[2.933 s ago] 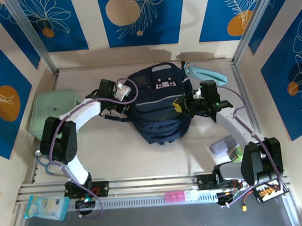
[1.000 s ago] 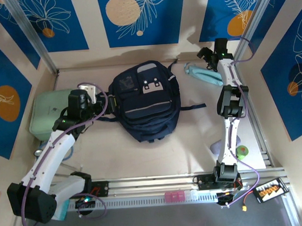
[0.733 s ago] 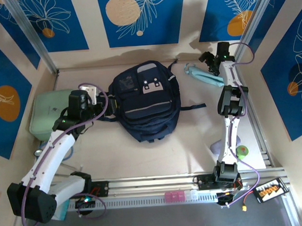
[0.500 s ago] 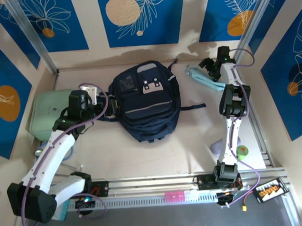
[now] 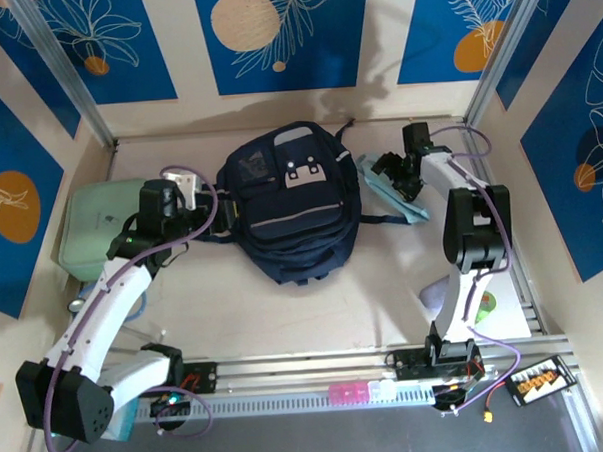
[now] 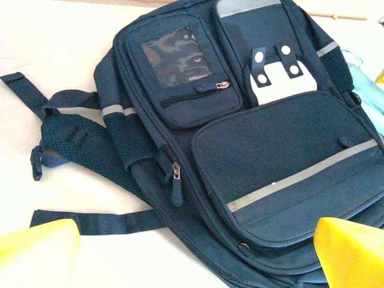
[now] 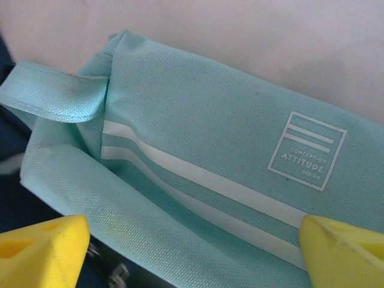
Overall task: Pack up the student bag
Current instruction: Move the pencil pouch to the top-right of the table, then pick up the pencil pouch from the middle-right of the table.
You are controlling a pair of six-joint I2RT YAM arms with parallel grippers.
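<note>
The navy student bag (image 5: 290, 201) lies flat mid-table, front up, its white buckle patch (image 6: 279, 81) and pale stripe showing in the left wrist view. My left gripper (image 5: 187, 196) hovers open just left of the student bag (image 6: 264, 150), its yellow fingertips (image 6: 36, 252) spread wide over the bag's edge and a strap. My right gripper (image 5: 394, 175) is beside the bag's right flank, its fingertips wide apart on a teal fabric pouch (image 5: 413, 209). That pouch (image 7: 228, 138), with white stripes and a square logo, spans the gap between the right gripper's (image 7: 192, 246) yellow tips.
A pale mint-green flat case (image 5: 101, 230) lies at the left wall. Near the right arm's base sit a pale lilac object (image 5: 440, 295) and a green-topped item (image 5: 482, 302). A snack packet (image 5: 90, 415) lies front left. Metal frame posts and walls enclose the table.
My right gripper came down from the back right corner toward the bag, closed slightly on the teal pouch and carried it along. The left arm and bag stayed put.
</note>
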